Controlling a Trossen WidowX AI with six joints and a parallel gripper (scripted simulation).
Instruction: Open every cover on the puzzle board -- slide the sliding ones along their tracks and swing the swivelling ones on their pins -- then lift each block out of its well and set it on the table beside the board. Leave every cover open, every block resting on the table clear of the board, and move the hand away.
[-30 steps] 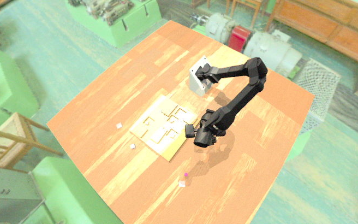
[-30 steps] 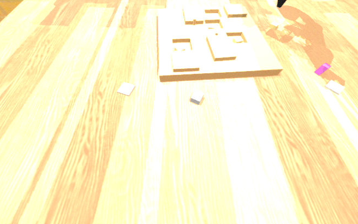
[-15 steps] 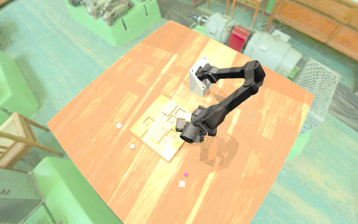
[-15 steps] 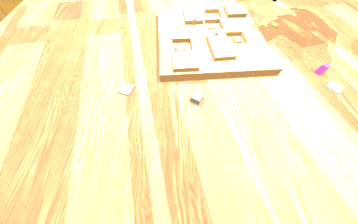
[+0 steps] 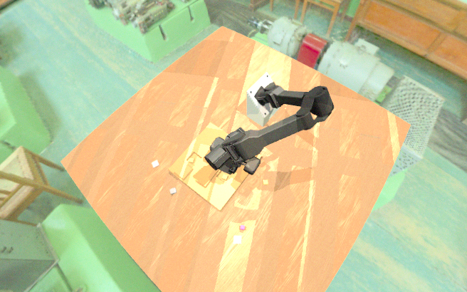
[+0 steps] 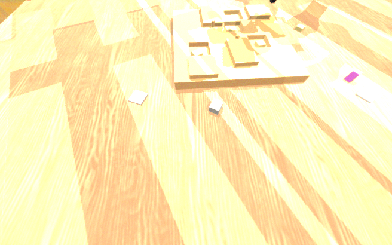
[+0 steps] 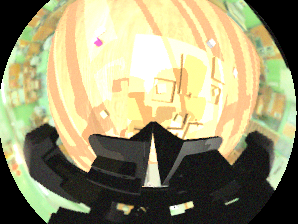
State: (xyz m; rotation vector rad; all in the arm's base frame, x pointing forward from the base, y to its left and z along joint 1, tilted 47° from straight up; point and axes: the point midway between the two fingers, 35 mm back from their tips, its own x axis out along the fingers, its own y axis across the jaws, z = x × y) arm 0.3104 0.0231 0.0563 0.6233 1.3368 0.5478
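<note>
The puzzle board [image 5: 221, 199] [image 6: 240, 79] [image 7: 145, 50] shows several square wells. Near-left cover [image 6: 202, 66], central cover [image 6: 241, 53], back-left cover [image 6: 210, 18] and back-right cover [image 6: 257, 11] lie beside wells, not over them. Pale patches show in the near-left and right wells; I cannot tell block from floor. On the table lie a flat white block [image 5: 154, 164] [image 6: 138, 97], a grey-white block [image 5: 172, 190] [image 6: 216, 106], a magenta block [image 5: 242, 227] [image 6: 351, 76], a white block [image 5: 237, 239] and a cream block [image 5: 265, 181] [image 6: 299, 27]. My gripper [image 7: 153, 126] is shut and empty above the board.
The arm [image 5: 278, 131] reaches from its pale base [image 5: 258, 110] over the board's back part and hides some of it in the top view. The magenta and white blocks lie close together. The table's edge [image 5: 108, 223] is well beyond the two blocks on the left.
</note>
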